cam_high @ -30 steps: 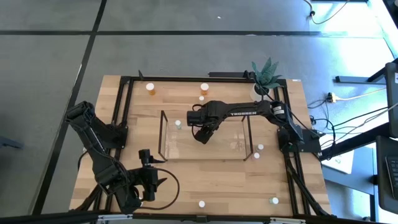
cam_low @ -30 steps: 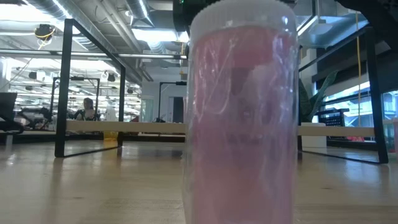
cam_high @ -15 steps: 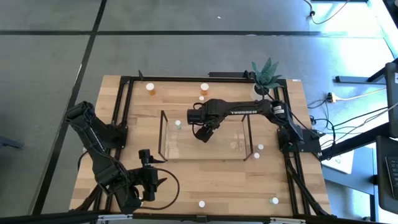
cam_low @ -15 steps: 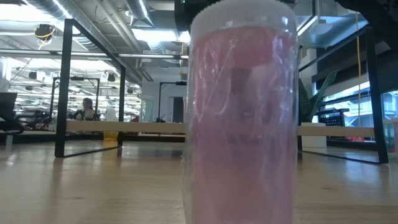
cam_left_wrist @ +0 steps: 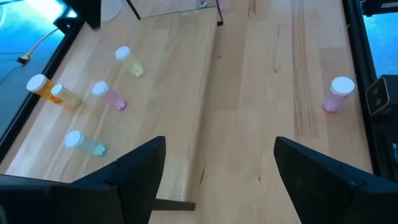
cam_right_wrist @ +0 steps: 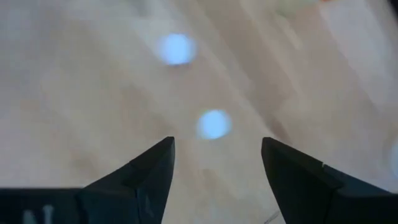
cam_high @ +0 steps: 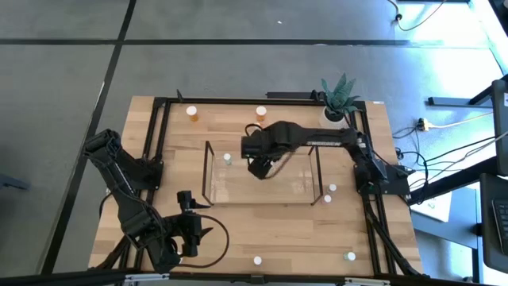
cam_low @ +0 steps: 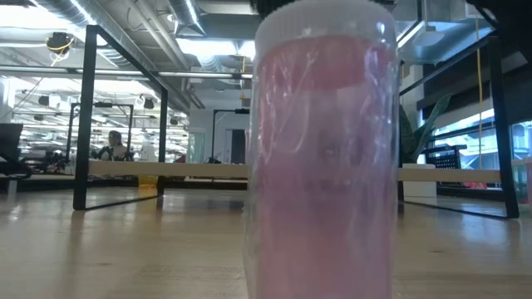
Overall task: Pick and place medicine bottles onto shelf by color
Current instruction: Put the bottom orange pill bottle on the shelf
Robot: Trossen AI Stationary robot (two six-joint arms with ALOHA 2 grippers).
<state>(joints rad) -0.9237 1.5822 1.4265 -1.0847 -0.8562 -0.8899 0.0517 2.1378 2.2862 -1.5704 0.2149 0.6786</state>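
Seen from overhead, the right gripper [cam_high: 260,168] hangs over the clear shelf [cam_high: 209,173] in the middle of the wooden counter [cam_high: 278,222], its arm reaching in from the right edge past a potted plant [cam_high: 340,95] at the far corner. Its wrist camera shows the jaws spread with nothing between them, and two blurred pale caps on the wood below; which bottles they belong to cannot be told. One white-capped bottle [cam_high: 227,159] stands inside the shelf near its left end.

Other medicine bottles are scattered around the rack: an orange bottle [cam_high: 192,114] and a second orange one [cam_high: 260,113] along the far side, two small bottles [cam_high: 330,193] just off the shelf's right end, and two more [cam_high: 257,260] near the front edge.

The left gripper [cam_high: 193,232] waits at the near left corner, jaws spread and empty. Its wrist camera takes in a pink bottle [cam_left_wrist: 338,94] standing alone, and well apart from it a cluster of upright bottles [cam_left_wrist: 99,96].

At counter level, a pink bottle with a white cap [cam_low: 324,158] fills the frame.
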